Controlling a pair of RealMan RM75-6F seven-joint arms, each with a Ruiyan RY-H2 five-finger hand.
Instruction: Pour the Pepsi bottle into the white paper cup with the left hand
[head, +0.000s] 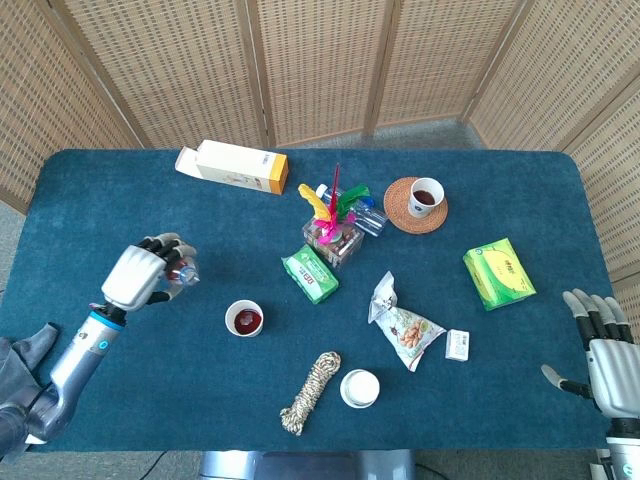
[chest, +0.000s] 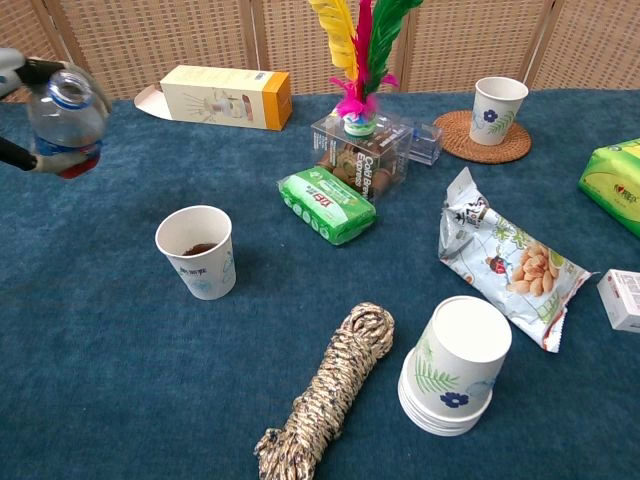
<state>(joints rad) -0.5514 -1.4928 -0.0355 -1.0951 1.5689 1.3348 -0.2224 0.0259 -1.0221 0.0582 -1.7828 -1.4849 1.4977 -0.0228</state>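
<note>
My left hand (head: 138, 276) grips the small Pepsi bottle (chest: 66, 118) at the table's left side, well to the left of the white paper cup (chest: 197, 251). The bottle stands nearly upright, its open mouth at the top, with little dark drink left in it. In the chest view only the fingertips (chest: 22, 72) show at the left edge. The cup (head: 244, 318) stands upright with dark cola in its bottom. My right hand (head: 604, 350) hangs open off the table's right front corner.
Around the cup lie a green wet-wipe pack (chest: 327, 204), a coiled rope (chest: 330, 395), a stack of upturned paper cups (chest: 452, 366) and a snack bag (chest: 506, 262). Farther back stand a yellow-white box (chest: 215, 96), a clear box with feathers (chest: 363, 140) and a cup on a coaster (chest: 497, 104).
</note>
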